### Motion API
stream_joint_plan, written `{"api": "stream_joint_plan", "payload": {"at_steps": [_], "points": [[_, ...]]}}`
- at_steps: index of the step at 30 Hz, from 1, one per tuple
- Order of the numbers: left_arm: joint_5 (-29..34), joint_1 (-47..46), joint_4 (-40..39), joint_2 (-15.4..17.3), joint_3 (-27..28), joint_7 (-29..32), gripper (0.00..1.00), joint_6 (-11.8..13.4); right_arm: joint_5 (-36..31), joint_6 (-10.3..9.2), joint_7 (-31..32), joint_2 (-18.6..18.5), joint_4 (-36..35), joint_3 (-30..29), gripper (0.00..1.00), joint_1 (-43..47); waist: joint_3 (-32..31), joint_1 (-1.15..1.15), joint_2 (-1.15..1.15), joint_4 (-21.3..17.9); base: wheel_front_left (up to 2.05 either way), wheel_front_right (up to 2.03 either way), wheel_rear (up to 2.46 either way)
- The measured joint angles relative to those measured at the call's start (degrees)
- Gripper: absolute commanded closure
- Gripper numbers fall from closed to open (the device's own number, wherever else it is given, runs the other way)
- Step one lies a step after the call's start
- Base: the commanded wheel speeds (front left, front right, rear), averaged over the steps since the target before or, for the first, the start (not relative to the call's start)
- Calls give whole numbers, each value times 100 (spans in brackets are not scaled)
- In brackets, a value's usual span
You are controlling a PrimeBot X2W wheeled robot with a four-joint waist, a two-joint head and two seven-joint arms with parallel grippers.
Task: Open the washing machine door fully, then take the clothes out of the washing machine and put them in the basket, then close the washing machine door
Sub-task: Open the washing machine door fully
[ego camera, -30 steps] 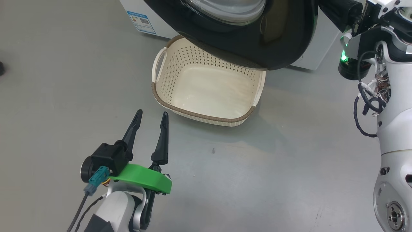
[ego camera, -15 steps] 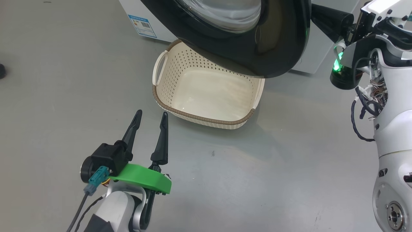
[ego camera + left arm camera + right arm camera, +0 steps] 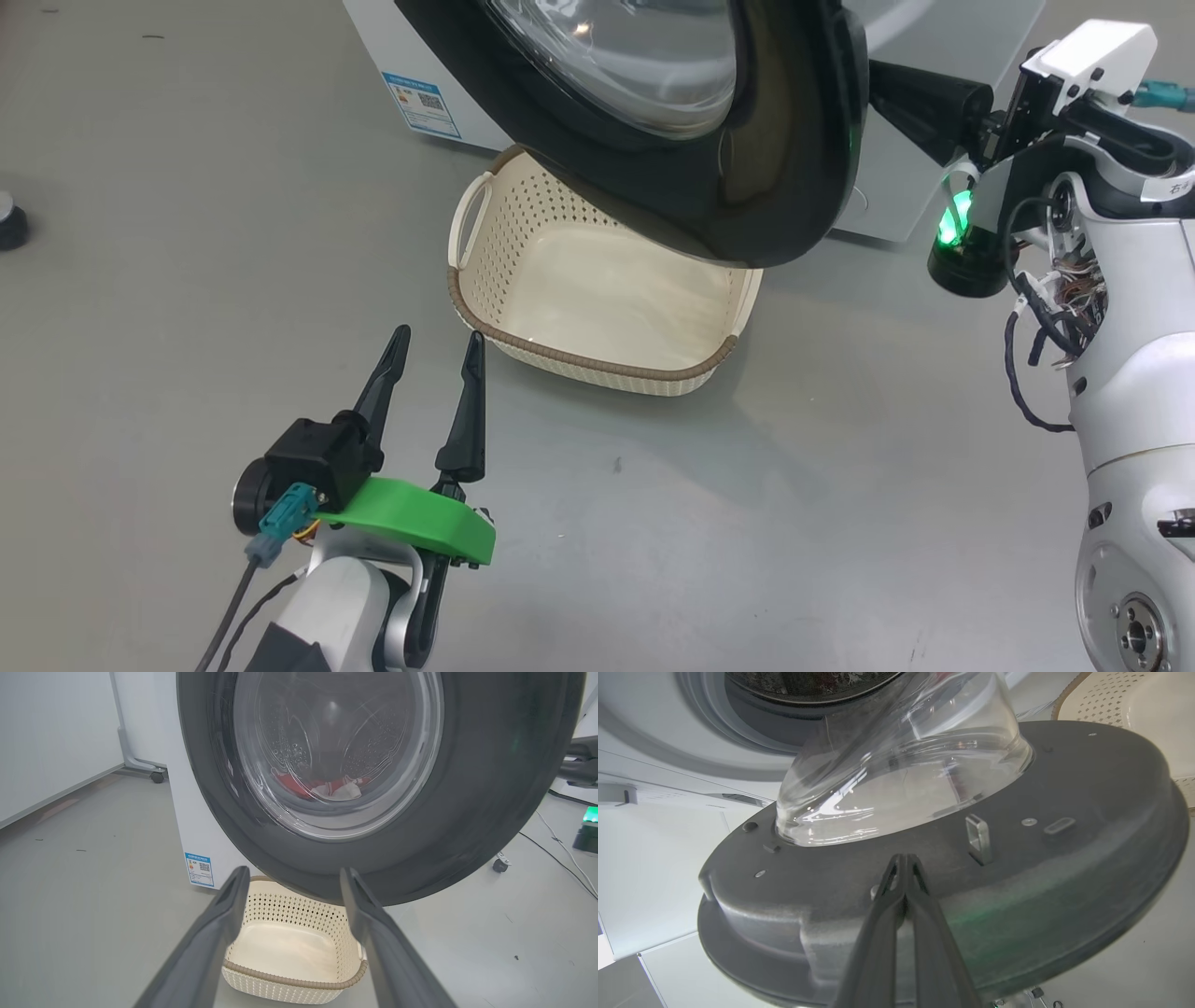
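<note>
The washing machine door (image 3: 775, 140), a black rim around a clear glass bowl, hangs partly open over the back of the basket (image 3: 597, 364). That cream basket is empty and stands on the floor before the white washing machine (image 3: 187, 812). Red and white clothes (image 3: 322, 787) show through the door glass, inside the drum. My right gripper (image 3: 904, 858) is shut with nothing in it, tips against the door's grey inner face; its dark fingers (image 3: 920, 98) reach behind the door's right edge. My left gripper (image 3: 439, 334) hovers open over the floor, left of the basket's front corner.
A small dark round object (image 3: 9, 224) sits on the floor at the far left. A caster wheel (image 3: 500, 864) and a cable lie on the floor right of the machine. My own white right arm (image 3: 1134, 420) fills the right side. Grey floor lies open around my left gripper.
The door has swung further out and leftward, with my shut right gripper following behind its edge. The head view has shifted a little. My left gripper has stayed open in place.
</note>
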Motion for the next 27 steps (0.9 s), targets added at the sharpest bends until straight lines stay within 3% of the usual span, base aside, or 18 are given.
{"api": "stream_joint_plan", "payload": {"at_steps": [27], "points": [[9, 78, 35, 1, -5, 0, 0, 0, 1328, -40, 321, 18, 116, 1378, 100, 449, -238, 0, 0, 89, 0, 0, 0]]}}
